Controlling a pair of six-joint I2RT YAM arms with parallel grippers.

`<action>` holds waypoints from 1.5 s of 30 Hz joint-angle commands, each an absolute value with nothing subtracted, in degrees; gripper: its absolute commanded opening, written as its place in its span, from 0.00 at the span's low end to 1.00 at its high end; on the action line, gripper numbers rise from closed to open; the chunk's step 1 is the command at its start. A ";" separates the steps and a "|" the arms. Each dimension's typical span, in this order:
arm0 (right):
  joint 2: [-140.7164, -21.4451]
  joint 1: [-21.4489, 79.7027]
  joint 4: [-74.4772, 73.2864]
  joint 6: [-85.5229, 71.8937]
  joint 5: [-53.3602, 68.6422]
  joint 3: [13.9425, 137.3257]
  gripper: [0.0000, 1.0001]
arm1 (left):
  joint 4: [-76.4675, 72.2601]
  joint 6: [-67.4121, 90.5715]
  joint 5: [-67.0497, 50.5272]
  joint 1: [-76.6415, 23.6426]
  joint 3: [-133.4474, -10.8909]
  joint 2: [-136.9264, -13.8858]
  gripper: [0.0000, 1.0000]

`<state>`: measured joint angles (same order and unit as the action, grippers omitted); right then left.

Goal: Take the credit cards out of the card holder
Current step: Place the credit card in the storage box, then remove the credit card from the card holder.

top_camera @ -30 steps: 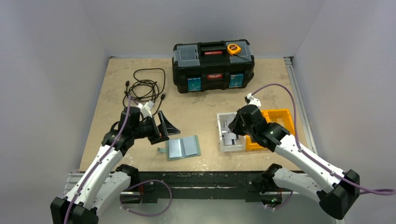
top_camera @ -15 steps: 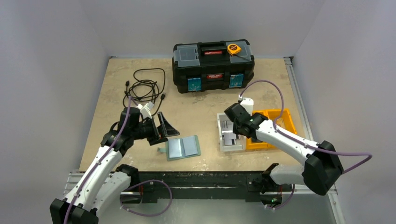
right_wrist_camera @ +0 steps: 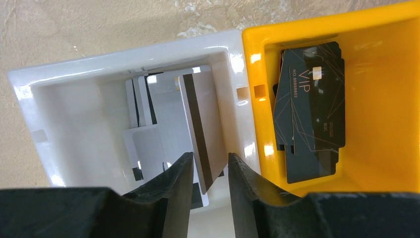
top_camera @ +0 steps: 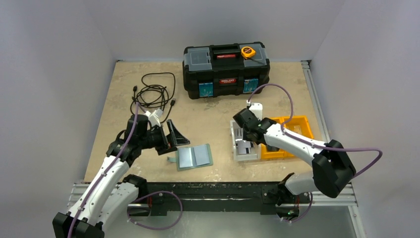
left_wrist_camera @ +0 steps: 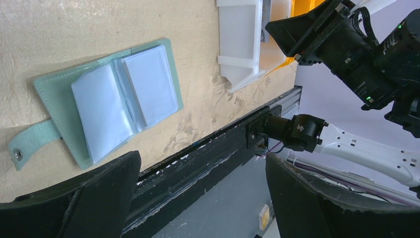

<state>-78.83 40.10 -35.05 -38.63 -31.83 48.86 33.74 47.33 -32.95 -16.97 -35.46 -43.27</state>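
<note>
Count: one card holder, three bins, one toolbox, one tape measure, one coiled black cable, two arms.
Card holder: lies flat and open on the table, pale blue pockets facing up, its snap tab sticking out from one side. Whether any card is in the pockets cannot be told.
White bin: sits to the card holder's right in the top view, apart from it. It holds white credit cards with dark stripes. At least three show, and one striped card leans on edge.
One of the two orange bins: touches the white bin on the side away from the card holder. It holds black credit cards, several overlapped; the exact number is unclear.
Writing: "VIP" on the top black card. The small number line beside it is too fine to read. The toolbox's red label is unreadable.
Toolbox: black, beyond the card holder at the table's far edge. It has two pale blue latches, and the orange tape measure rests on its lid.
Cable: beyond the card holder, to its left in the top view.
Left gripper: hovers just left of the card holder, jaws spread wide with nothing between them.
Right gripper: over the white bin, jaws close together with the striped card between them. They do not pinch it.
</note>
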 commanded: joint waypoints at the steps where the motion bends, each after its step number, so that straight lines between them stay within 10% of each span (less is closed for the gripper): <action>1: -78.00 40.31 -32.44 -37.54 -31.04 51.88 0.32 | 33.25 46.55 -32.94 -16.87 -36.76 -42.24 0.97; 14: -69.53 41.68 -30.85 -38.42 -19.48 54.20 0.45 | 35.05 46.21 -24.96 -23.68 -37.55 -45.14 0.96; 28: -63.95 42.16 -28.93 -39.73 -15.23 51.21 0.45 | 40.92 46.93 9.38 -53.07 -54.39 -75.88 0.61; 45: -62.33 42.20 -27.44 -39.90 -13.04 49.04 0.44 | 34.16 47.21 9.24 -55.98 -56.55 -92.39 0.48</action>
